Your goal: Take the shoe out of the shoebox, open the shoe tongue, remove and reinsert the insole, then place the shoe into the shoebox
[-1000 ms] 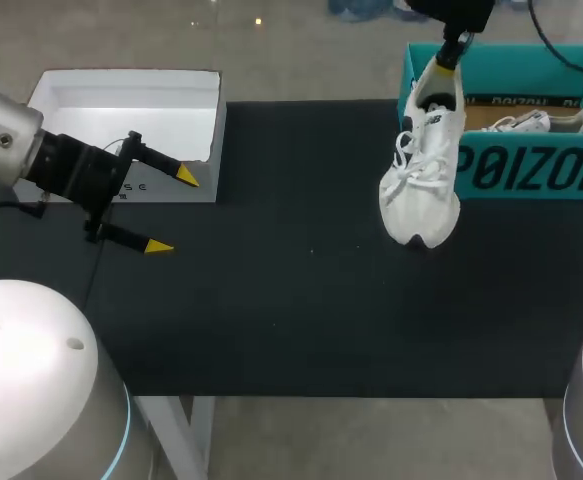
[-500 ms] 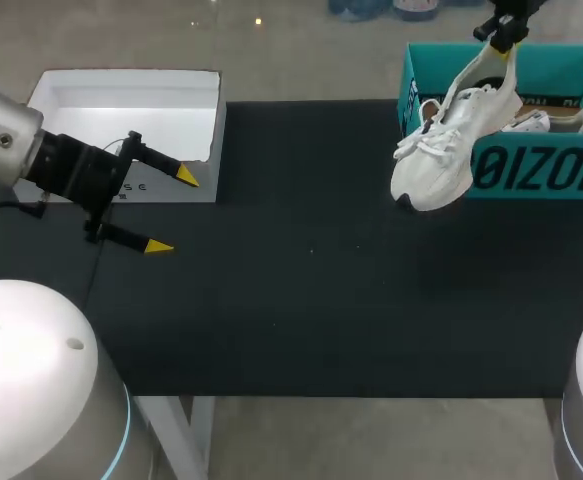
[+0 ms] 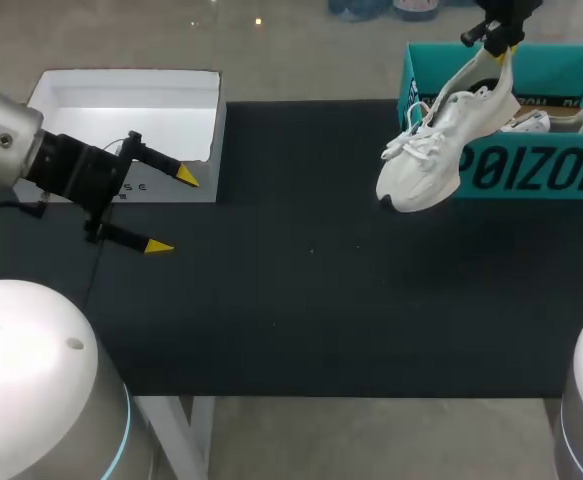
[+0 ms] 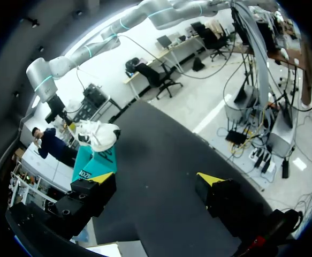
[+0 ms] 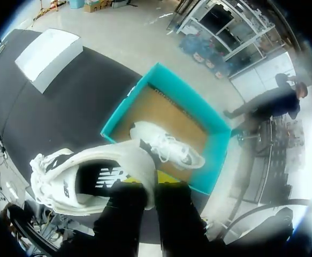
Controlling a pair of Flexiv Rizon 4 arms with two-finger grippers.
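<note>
Across the black matte table top (image 3: pixel 311 290) the teal cardboard shoebox (image 3: pixel 531 172) stands open at the far edge on my right side. It is the thing I place all else by. Well apart from the shoebox, at the far corner on my left side, lies a shallow white cardboard tray (image 3: pixel 121 105), open side up.

Inside the shoebox a white sneaker (image 3: pixel 536 122) rests on its side on the brown floor; my right wrist view shows it too (image 5: pixel 166 147), within the teal walls (image 5: pixel 128 100).

My right gripper (image 3: pixel 499 42) hangs above the shoebox. It is clamped on the heel collar of a white lace-up running shoe (image 3: pixel 429 152). My right wrist view shows the yellow tips (image 5: pixel 151 181) pinching that collar from two sides, with the shoe (image 5: pixel 81 179) slung below. The shoe hangs tilted, heel up and toe down, its toe pointing away from the shoebox toward the tray side. My left wrist view shows it (image 4: pixel 97 135) in the air above the shoebox (image 4: pixel 94 163), off the table.

My left gripper (image 3: pixel 171 212) hovers far from the shoebox, just beside the tray, its fingers spread wide with nothing between them (image 4: pixel 156 179).
</note>
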